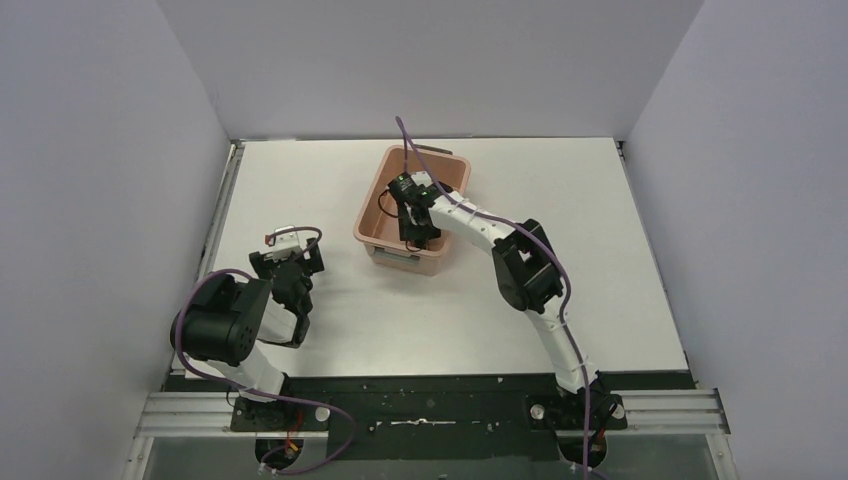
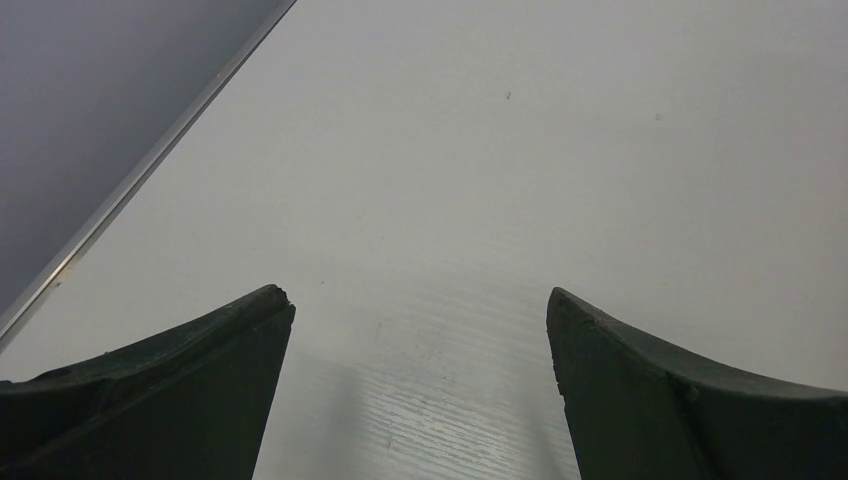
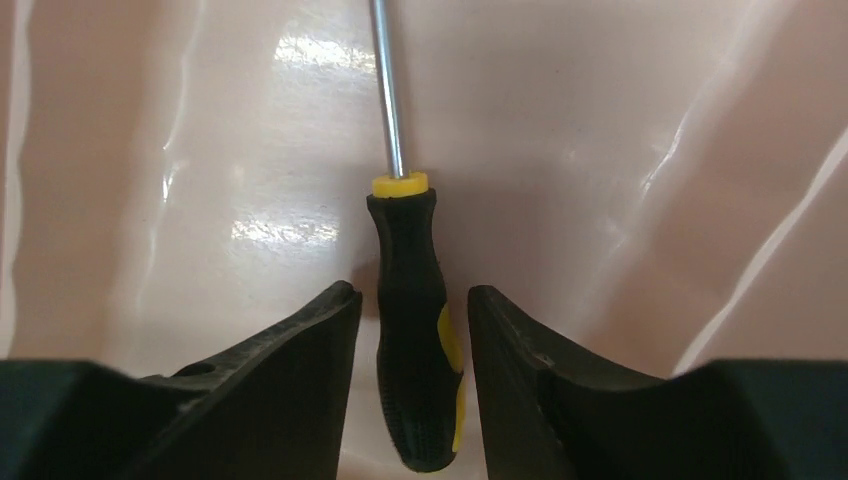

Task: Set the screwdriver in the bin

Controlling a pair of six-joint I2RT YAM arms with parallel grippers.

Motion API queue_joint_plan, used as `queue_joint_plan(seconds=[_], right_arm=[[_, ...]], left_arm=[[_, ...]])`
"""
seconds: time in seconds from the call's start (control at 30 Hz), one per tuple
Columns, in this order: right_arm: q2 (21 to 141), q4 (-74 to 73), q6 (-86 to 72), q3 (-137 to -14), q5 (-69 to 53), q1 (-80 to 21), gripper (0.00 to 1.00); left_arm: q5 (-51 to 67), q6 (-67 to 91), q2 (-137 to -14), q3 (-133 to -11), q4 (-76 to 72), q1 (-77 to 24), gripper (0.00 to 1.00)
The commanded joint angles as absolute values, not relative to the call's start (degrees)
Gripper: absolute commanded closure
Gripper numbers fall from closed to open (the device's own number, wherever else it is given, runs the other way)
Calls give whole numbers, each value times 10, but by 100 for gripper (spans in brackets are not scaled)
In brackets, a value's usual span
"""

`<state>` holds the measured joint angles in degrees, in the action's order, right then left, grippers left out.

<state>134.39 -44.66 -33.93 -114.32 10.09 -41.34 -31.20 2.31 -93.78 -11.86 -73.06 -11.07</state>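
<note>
The screwdriver (image 3: 412, 340), with a black-and-yellow handle and thin metal shaft, lies on the floor of the salmon-pink bin (image 3: 620, 140), shaft pointing away from the camera. My right gripper (image 3: 412, 295) is low inside the bin (image 1: 372, 205) with a finger on each side of the handle. A thin gap shows on both sides, so the jaws are open and not clamping. In the top view the right gripper (image 1: 418, 232) hides the screwdriver. My left gripper (image 2: 420, 305) is open and empty over bare white table at the left (image 1: 292, 252).
The bin stands at the back middle of the white table (image 1: 560, 200). Grey walls enclose the table on three sides. A metal rail (image 2: 140, 180) runs along the table's left edge near the left gripper.
</note>
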Motion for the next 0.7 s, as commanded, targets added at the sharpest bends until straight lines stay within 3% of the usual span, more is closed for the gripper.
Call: queue_joint_plan(seconds=[0.0, 0.13, 0.33, 0.43, 0.5, 0.53, 0.67], right_arm=[[1312, -426, -351, -1152, 134, -418, 51], [1298, -441, -344, -1183, 153, -419, 42], [1248, -455, -317, -1233, 169, -423, 37], [1204, -448, -303, -1240, 171, -424, 25], [1173, -442, -291, -1237, 174, -425, 5], [1156, -438, -285, -1233, 176, -425, 1], [1077, -405, -251, -1198, 184, -423, 0]], left_arm=[[-310, 20, -929, -121, -750, -109, 3], [-309, 21, -929, -121, -751, -108, 3], [-310, 21, -929, -121, -750, -108, 3], [-309, 20, -929, -121, -750, -108, 3], [-310, 20, -929, -121, -750, -108, 3], [-309, 21, -929, -121, -750, -109, 3], [-310, 21, -929, -121, -750, -108, 3]])
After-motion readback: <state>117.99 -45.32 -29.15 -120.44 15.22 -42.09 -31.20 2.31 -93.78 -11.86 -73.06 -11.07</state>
